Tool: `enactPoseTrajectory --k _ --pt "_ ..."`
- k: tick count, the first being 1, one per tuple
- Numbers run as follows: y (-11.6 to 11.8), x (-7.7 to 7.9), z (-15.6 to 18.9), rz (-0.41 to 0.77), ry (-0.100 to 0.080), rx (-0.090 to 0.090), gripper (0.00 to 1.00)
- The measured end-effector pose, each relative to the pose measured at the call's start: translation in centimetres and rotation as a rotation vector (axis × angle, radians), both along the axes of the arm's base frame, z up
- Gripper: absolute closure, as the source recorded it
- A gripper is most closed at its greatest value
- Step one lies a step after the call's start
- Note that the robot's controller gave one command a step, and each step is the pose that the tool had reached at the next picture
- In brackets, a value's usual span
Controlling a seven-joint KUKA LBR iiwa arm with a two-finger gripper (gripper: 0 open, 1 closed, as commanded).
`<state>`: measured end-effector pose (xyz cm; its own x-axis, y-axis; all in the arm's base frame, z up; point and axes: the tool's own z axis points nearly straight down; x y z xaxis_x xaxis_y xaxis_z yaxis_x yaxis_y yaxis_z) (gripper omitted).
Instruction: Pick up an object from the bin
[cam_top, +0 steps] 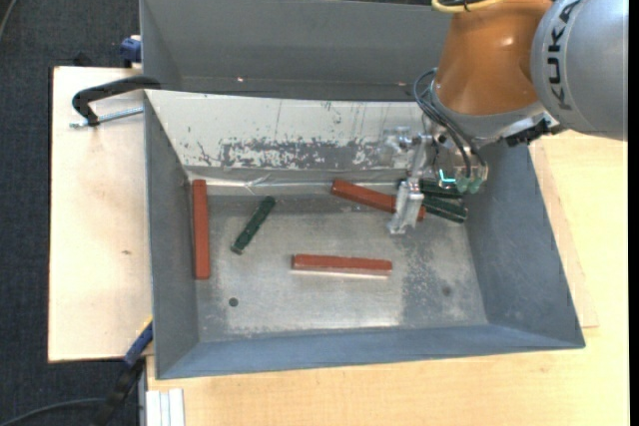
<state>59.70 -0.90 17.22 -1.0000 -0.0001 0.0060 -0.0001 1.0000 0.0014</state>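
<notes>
My gripper (404, 211) hangs low at the back right of the bin floor, under the orange wrist cover. It stands on the right end of a slanted red stick (361, 196), which runs up and to the left from it. A dark green piece (446, 210) pokes out just to the gripper's right. The gripper hides whether these two are joined. A flat red bar (341, 264) lies on the floor a little in front of the gripper, apart from it.
A dark green marker (253, 224) lies slanted at the middle left. A long red bar (201, 227) lies along the left wall. The arm and its cables cover the bin's back right corner.
</notes>
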Motion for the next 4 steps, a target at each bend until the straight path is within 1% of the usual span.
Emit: enactPoseTrajectory --k 1,2,3,4 --pt "3.8 -3.2 -10.6 0.066 0.001 0.001 0.00" --pt "6.4 -7.9 -10.2 -0.150 -0.003 0.001 0.00" --pt "6.3 -7.8 -10.2 -0.150 -0.005 0.000 1.00" --pt "9.9 -9.4 3.4 -0.177 -0.010 0.000 1.00"
